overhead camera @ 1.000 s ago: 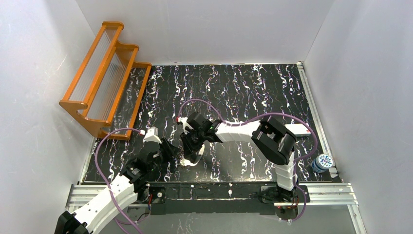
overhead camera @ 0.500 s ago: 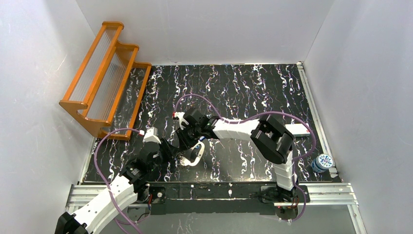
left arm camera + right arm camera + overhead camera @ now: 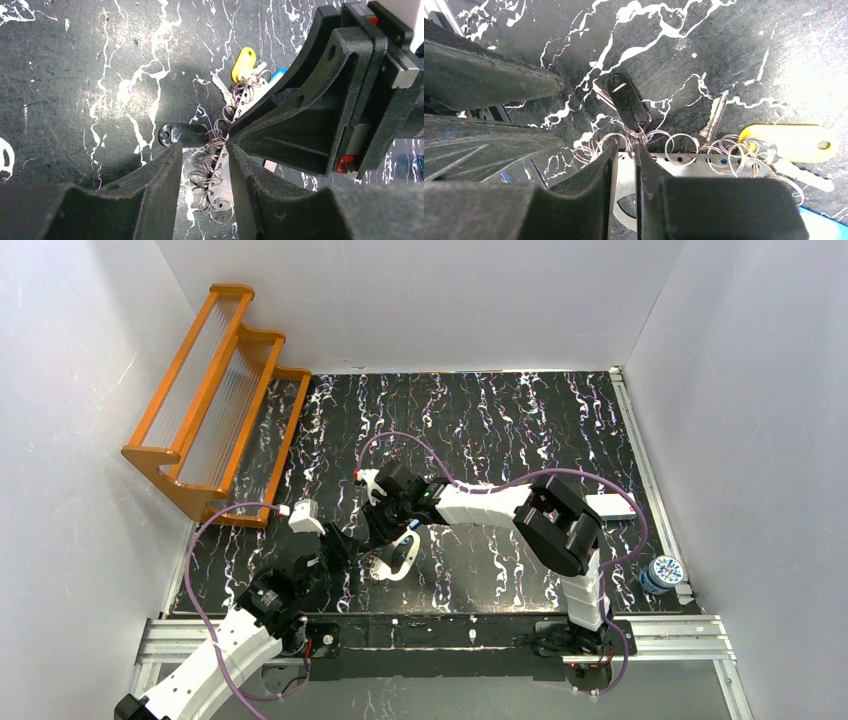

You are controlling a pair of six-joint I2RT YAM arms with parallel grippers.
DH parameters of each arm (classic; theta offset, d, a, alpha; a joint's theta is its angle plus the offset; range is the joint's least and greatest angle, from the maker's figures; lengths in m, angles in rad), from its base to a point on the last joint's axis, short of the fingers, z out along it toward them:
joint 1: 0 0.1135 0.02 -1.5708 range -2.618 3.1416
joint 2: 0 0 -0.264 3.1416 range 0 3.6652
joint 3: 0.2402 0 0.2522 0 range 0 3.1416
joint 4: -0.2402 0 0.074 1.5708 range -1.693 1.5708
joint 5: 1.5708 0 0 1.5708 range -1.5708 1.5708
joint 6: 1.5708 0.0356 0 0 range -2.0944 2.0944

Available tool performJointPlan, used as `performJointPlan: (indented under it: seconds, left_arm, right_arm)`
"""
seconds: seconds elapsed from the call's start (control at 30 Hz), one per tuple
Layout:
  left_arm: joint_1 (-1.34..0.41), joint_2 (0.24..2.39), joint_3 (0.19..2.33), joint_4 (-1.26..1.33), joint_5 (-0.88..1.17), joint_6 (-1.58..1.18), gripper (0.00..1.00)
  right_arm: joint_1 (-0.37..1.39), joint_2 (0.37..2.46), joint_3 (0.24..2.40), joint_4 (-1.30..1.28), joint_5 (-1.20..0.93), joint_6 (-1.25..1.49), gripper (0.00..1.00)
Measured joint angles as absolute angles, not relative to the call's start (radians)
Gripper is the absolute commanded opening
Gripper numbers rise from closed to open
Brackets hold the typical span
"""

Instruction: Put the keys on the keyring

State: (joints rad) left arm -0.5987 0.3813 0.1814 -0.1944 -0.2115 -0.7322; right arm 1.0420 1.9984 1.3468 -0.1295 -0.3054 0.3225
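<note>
1. Keyring [image 3: 694, 160]: flat silver strip w/ a row of holes + many thin wire rings. It lies flat on the black marbled table [image 3: 500, 420], near the front edge, left of centre.
2. Yellow-head key [image 3: 243, 57] & blue-head key [image 3: 279, 74] sit at the strip's end away from the L gripper, in among the rings. Threaded or not: can't tell.
3. Silver key blade [image 3: 714, 117] lies just beside the strip; head not visible.
4. Black fob [image 3: 182, 135] lies beside the strip, one end in the wire tangle.
5. L gripper [image 3: 204, 150]: jaws part-way apart, empty, tips short of strip + rings.
6. R gripper [image 3: 625, 150]: jaws nearly together w/ a thin slit, tips at the fob's end, over the strip. Pinching a ring or not: can't tell.
7. Orange rack [image 3: 215, 400] is far left, well apart.
</note>
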Motion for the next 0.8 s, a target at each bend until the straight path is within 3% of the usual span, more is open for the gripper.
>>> performJointPlan:
  seconds: [0.5,0.8]
  left_arm:
    - [-0.599,0.354,0.181,-0.219,-0.223,-0.729,0.38]
    - [-0.599,0.354,0.181,-0.219,-0.224,-0.73,0.38]
  right_arm:
    - [1.042,1.998,1.347,-0.166,-0.262,0.31,0.26]
    - [1.042,1.998,1.347,-0.183,-0.244,0.284,0.22]
